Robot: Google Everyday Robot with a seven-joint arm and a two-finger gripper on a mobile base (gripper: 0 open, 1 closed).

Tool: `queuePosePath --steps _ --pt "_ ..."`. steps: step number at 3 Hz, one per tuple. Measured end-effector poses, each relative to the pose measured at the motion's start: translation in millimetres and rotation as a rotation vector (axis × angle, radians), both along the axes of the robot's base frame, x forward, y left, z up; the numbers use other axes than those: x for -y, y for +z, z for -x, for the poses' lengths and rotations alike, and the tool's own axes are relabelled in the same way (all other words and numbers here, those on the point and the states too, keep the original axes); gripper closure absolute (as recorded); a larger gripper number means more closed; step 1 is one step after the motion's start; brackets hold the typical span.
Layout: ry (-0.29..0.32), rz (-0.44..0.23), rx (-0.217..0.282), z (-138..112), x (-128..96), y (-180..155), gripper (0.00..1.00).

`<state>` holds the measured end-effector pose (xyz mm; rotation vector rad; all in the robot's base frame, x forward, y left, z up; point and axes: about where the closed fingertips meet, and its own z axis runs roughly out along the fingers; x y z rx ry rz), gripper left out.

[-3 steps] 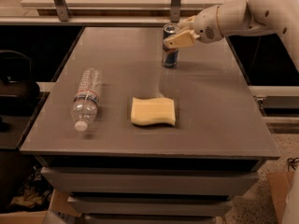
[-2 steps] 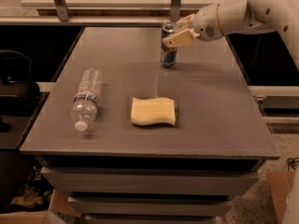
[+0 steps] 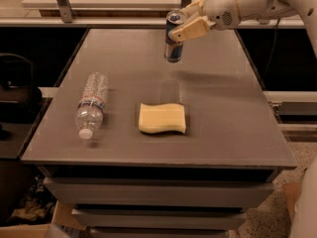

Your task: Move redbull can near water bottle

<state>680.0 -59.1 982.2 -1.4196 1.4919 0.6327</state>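
Note:
The redbull can (image 3: pixel 174 37) is blue and silver, upright, and held in the air above the back middle of the grey table (image 3: pixel 228 108). My gripper (image 3: pixel 188 23) comes in from the upper right and is shut on the can near its top, with one tan finger (image 3: pixel 190 29) across its front. The water bottle (image 3: pixel 91 103) lies on its side at the table's left, its white cap pointing toward the front edge. The can is well to the right of and behind the bottle.
A yellow sponge (image 3: pixel 162 118) lies in the middle of the table, to the right of the bottle. A shelf with metal posts (image 3: pixel 62 1) runs behind the table. The table's front edge drops to drawers below.
My gripper has lifted the can off the table and carried it a little to the left. The bottle and sponge have not moved.

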Motion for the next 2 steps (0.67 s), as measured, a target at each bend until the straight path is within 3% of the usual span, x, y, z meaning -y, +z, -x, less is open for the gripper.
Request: queuePosePath --steps 1,2 --pt "-0.004 -0.002 0.0 -1.6 -0.9 -0.9 1.0" --pt "0.106 -0.004 -0.021 16.9 -31.4 -4.0 1.0"
